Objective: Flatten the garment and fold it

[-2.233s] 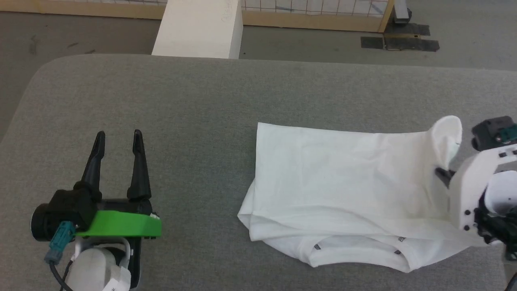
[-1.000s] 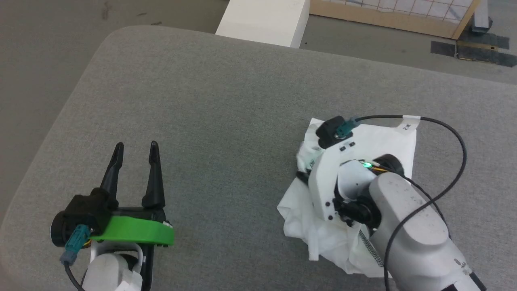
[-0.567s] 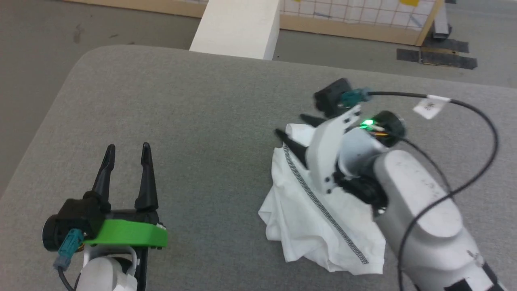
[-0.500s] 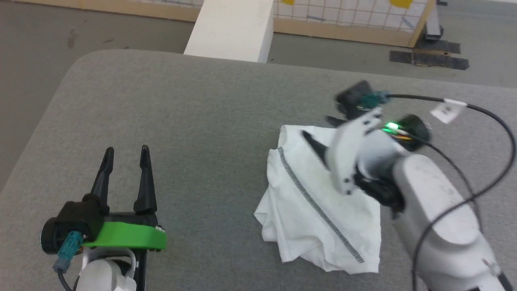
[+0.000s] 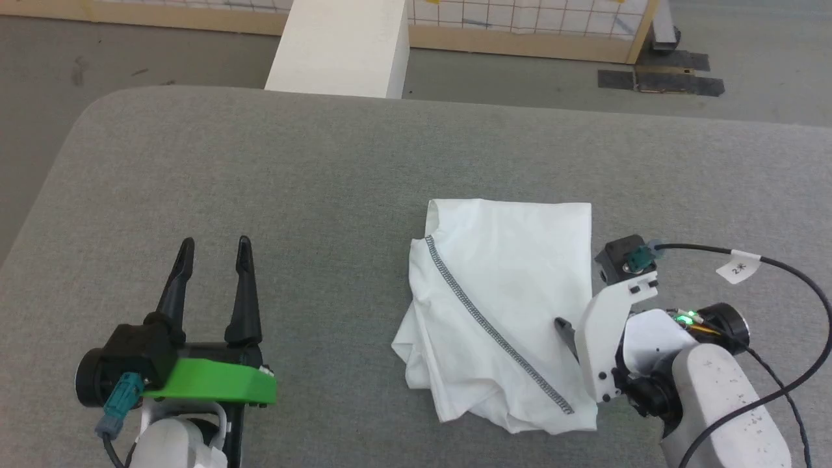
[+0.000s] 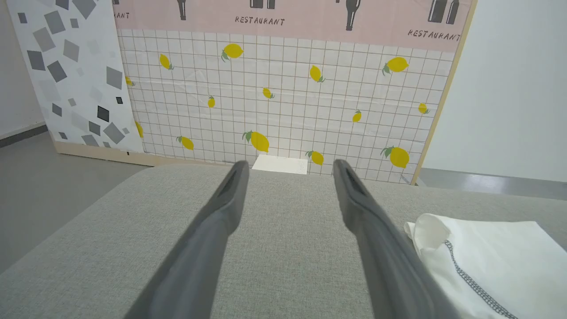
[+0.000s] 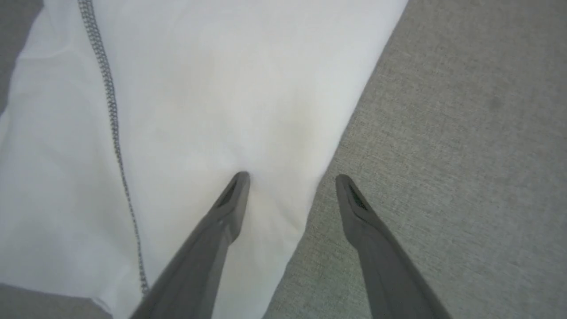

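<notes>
The left end effector (image 5: 215,243) hovers over the bare grey table (image 5: 292,169) with its two dark fingers apart and nothing between them. The garment (image 5: 507,286) lies well off to its right. It is a folded, rumpled white bundle resting on the table, with a line of dark grey-and-white stitching (image 5: 494,335) running diagonally across its top layer.

The right end effector (image 7: 291,177) sits at the garment's right edge, fingers spread and gripping nothing. In the right wrist view one finger points over the white fabric and the other over the grey table just beside that edge. I cannot tell whether either tip touches the cloth. The stitching runs well clear of the finger over the fabric, on the side away from the other finger.

Beyond the left end effector's fingertips, past the table's far edge, stands a white box (image 5: 338,45), and behind it a tiled panel printed with lemons (image 6: 288,88).
</notes>
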Tool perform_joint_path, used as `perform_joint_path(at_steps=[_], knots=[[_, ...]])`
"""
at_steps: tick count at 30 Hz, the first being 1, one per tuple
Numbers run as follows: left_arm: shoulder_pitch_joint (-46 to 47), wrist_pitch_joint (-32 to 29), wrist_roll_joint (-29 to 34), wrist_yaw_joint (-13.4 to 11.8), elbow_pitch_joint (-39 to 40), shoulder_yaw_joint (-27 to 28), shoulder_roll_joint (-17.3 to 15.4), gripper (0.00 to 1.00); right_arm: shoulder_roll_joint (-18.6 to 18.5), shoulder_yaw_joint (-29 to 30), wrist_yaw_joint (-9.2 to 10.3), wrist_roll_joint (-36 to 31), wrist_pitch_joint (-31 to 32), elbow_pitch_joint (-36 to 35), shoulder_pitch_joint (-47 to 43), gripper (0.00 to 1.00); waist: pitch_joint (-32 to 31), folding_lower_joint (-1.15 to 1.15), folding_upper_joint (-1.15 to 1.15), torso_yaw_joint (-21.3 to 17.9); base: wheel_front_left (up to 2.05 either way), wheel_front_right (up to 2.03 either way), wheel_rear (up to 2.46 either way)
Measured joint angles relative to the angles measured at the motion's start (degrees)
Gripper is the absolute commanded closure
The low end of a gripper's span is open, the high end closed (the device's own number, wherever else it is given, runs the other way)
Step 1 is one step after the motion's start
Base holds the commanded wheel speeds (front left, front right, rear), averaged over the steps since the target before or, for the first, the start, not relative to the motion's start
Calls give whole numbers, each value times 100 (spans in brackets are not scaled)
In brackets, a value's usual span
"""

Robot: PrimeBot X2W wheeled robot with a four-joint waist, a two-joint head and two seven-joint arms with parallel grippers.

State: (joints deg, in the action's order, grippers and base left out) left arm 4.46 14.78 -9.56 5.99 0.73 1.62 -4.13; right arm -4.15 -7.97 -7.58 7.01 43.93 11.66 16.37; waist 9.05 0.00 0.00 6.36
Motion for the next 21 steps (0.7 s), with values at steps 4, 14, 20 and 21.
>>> perform_joint_path(at_steps=[4,14,20,21], knots=[[3,0,0,3,-29,-45,5,0,64,-2,0,-43,-42,303,1,0,69,0,0,111,0,0,0],[-10,0,0,10,-55,26,3,0,40,-290,2,133,-158,609,224,100,110,0,0,86,0,0,0],[-74,0,1,25,13,132,-45,0,-545,-1045,0,768,69,282,436,100,103,0,0,-378,0,0,0],[-87,0,1,25,30,152,-67,0,-706,-1196,-1,856,131,189,485,100,106,0,0,-488,0,0,0]])
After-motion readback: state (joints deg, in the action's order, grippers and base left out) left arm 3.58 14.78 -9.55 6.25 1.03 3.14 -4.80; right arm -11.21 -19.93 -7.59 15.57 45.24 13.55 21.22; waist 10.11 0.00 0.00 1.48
